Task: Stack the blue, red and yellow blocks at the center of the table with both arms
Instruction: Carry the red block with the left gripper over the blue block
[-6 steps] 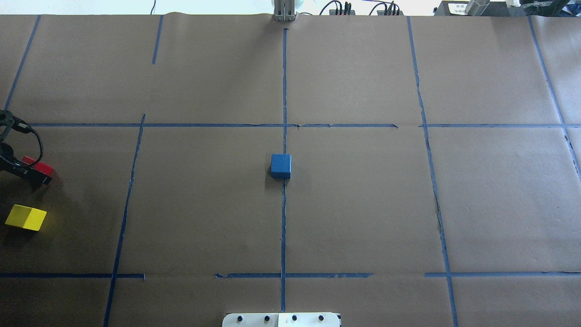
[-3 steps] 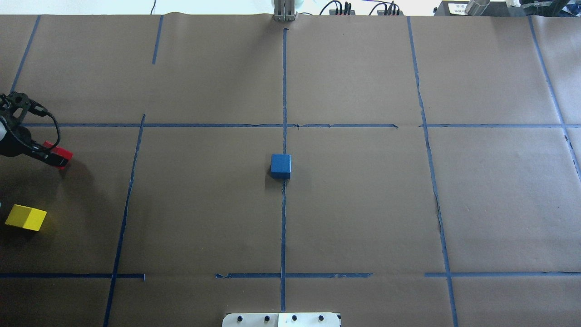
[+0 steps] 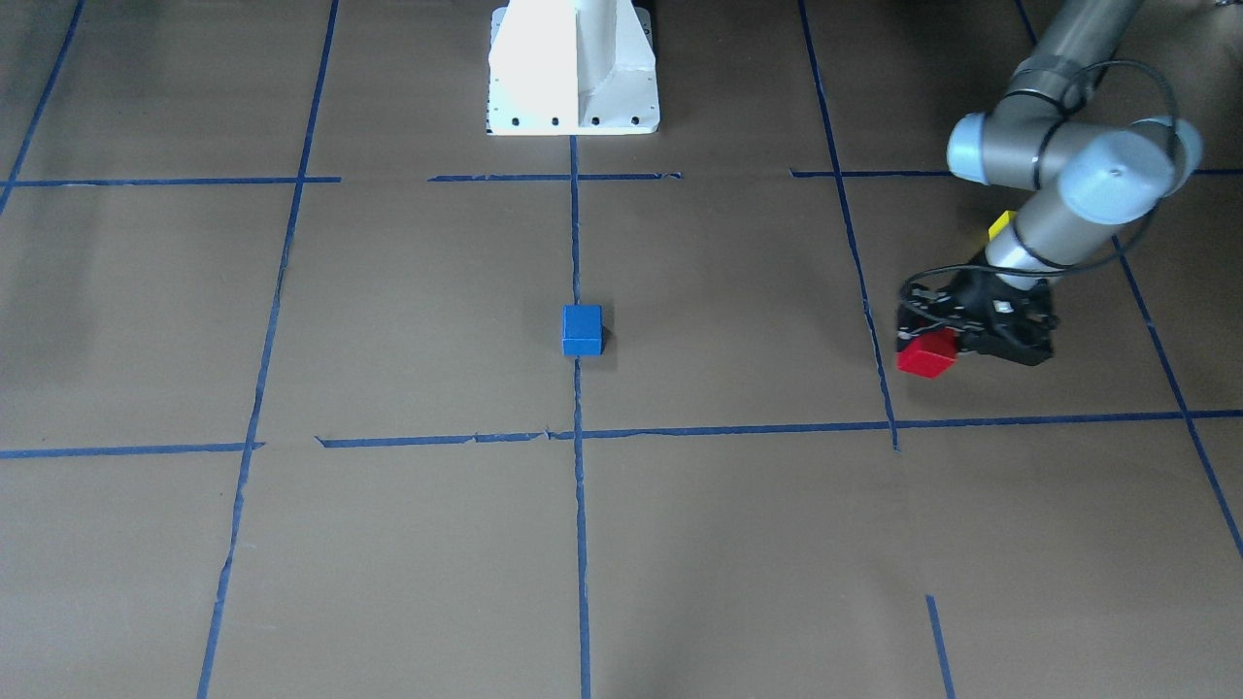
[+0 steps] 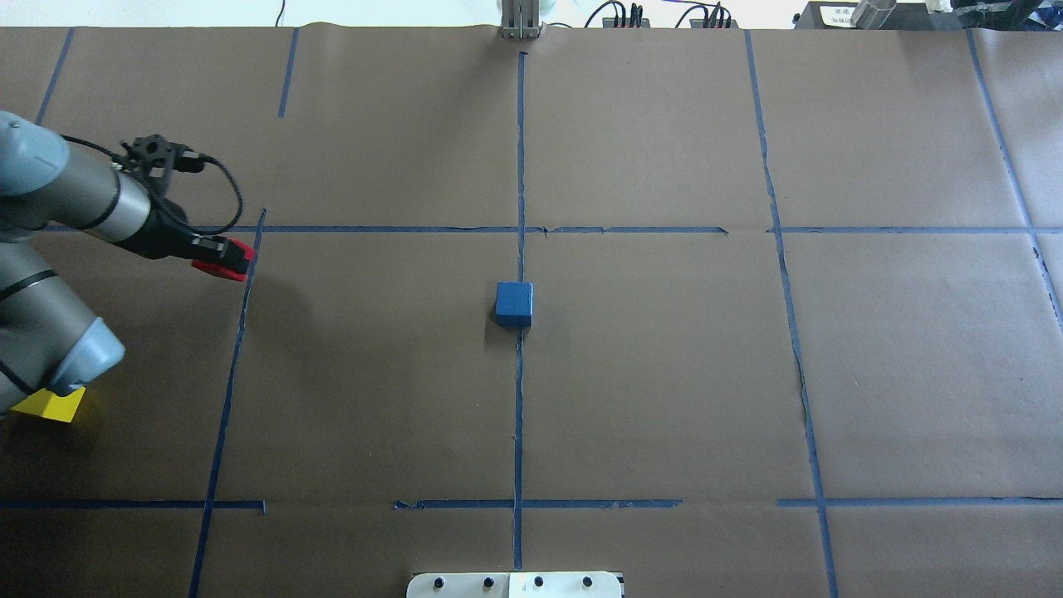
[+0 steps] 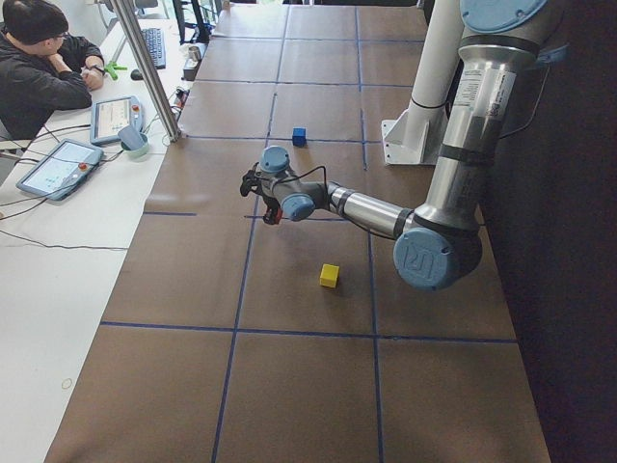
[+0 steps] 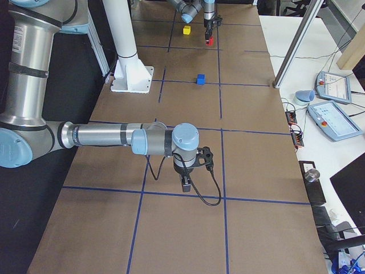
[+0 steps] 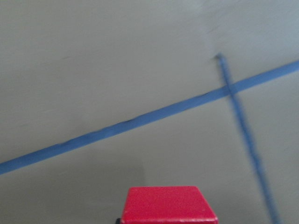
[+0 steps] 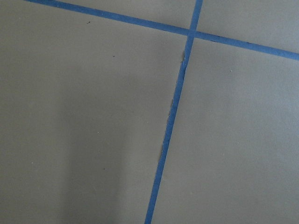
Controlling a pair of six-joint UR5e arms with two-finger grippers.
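The blue block (image 4: 514, 303) sits at the table's centre, also seen in the front view (image 3: 582, 330). My left gripper (image 4: 224, 259) is shut on the red block (image 4: 228, 253) and holds it above the table over the left vertical tape line; the block fills the bottom of the left wrist view (image 7: 168, 205). The yellow block (image 4: 48, 404) lies at the far left, partly hidden by my left arm's elbow. My right gripper (image 6: 185, 184) shows only in the exterior right view, low over the table on the right side; I cannot tell whether it is open.
Blue tape lines (image 4: 519, 399) divide the brown paper table into a grid. The robot's white base (image 3: 573, 68) stands at the near edge. An operator (image 5: 43, 68) sits beyond the far edge with tablets.
My left arm has carried the red block rightward and away from the robot, from the left edge to the left tape line. Its elbow now covers part of the yellow block.
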